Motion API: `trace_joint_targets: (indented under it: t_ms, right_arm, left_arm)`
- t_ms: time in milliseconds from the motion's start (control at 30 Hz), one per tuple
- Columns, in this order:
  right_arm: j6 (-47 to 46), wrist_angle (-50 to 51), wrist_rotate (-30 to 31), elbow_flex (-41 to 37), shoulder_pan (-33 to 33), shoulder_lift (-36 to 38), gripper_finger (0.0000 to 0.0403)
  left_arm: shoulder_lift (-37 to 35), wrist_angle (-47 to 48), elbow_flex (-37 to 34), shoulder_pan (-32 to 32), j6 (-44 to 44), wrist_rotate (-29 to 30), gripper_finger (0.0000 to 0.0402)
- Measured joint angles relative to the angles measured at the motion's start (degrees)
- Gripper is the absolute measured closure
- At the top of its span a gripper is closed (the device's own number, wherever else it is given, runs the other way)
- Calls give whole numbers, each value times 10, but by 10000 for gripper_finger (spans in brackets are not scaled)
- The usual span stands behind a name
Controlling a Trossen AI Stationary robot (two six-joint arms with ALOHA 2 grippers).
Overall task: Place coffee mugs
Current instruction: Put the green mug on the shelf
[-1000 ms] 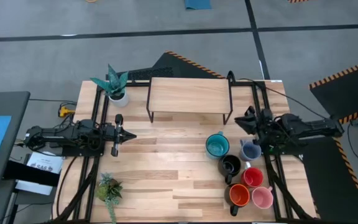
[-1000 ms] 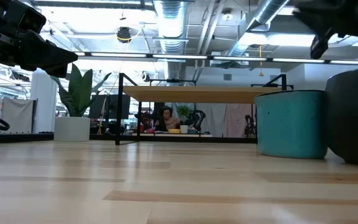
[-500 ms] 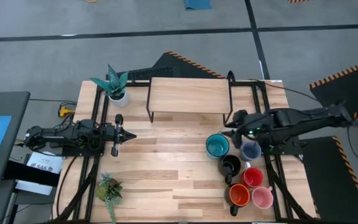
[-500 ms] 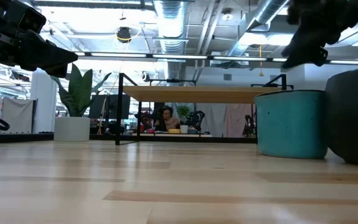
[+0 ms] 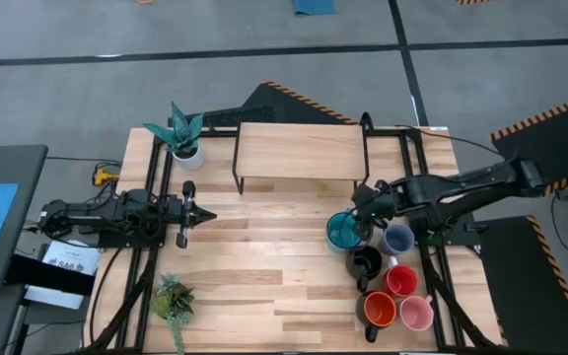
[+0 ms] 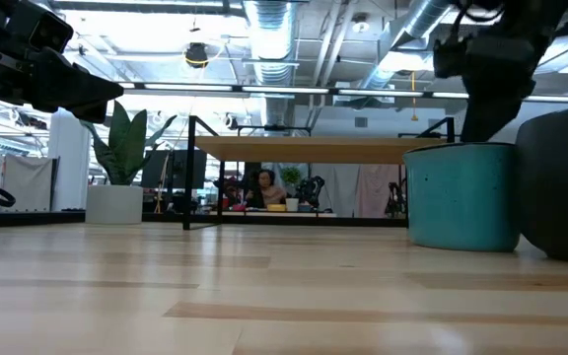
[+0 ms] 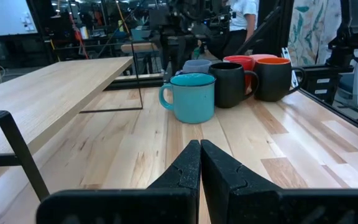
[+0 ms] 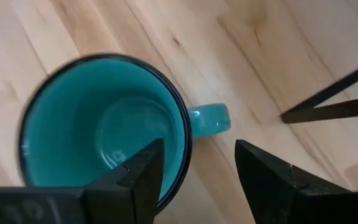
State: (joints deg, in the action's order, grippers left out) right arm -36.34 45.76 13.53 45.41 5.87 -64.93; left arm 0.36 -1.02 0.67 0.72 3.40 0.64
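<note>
Six coffee mugs stand upright in a cluster at the table's right: teal (image 5: pixel 344 231), grey-blue (image 5: pixel 397 238), black (image 5: pixel 365 262), red (image 5: pixel 400 280), dark with an orange inside (image 5: pixel 379 309) and pink (image 5: pixel 416 314). My right gripper (image 8: pixel 197 171) is open and points down over the teal mug (image 8: pixel 104 130). One finger is over the mug's hollow and the other is outside the rim, beside the handle (image 8: pixel 210 118). In the low view its fingers (image 6: pixel 479 123) end just above the rim. My left gripper (image 7: pixel 201 163) is shut, waiting at the table's left (image 5: pixel 208 213).
A wooden shelf on black legs (image 5: pixel 301 150) stands at the far middle of the table. A white plant pot (image 5: pixel 187 148) sits at the far left and a small green plant (image 5: pixel 173 299) at the near left. Bare wood lies between the arms.
My right gripper has swung from the table's right edge, beyond the grey-blue mug, toward the left. It has come down over the teal mug. The mugs have stayed where they were.
</note>
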Motion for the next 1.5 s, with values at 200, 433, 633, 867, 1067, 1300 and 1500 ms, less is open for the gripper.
trace_joint_targets:
  t_ms: [200, 433, 633, 867, 1067, 1300, 1500]
  right_arm:
    - [-12, 1, -13, 0, 0, -49, 181]
    - [-30, 0, -21, 0, 0, -89, 182]
    - [-44, -1, -22, 1, 0, -118, 200]
    - [-40, 4, -48, 13, -1, -122, 348]
    - [10, 20, -50, 77, 1, -116, 356]
    - [84, 26, -47, 194, -4, -116, 356]
    - [167, 34, -41, 316, -46, -116, 356]
  left_arm:
    - [0, 0, 0, 0, 0, 0, 401]
    - [0, 0, 0, 0, 0, 0, 401]
    - [0, 0, 0, 0, 0, 0, 401]
    - [0, 0, 0, 0, 0, 0, 402]
    - [0, 0, 0, 0, 0, 0, 401]
    - [0, 0, 0, 0, 0, 0, 401]
    - [0, 0, 0, 0, 0, 0, 401]
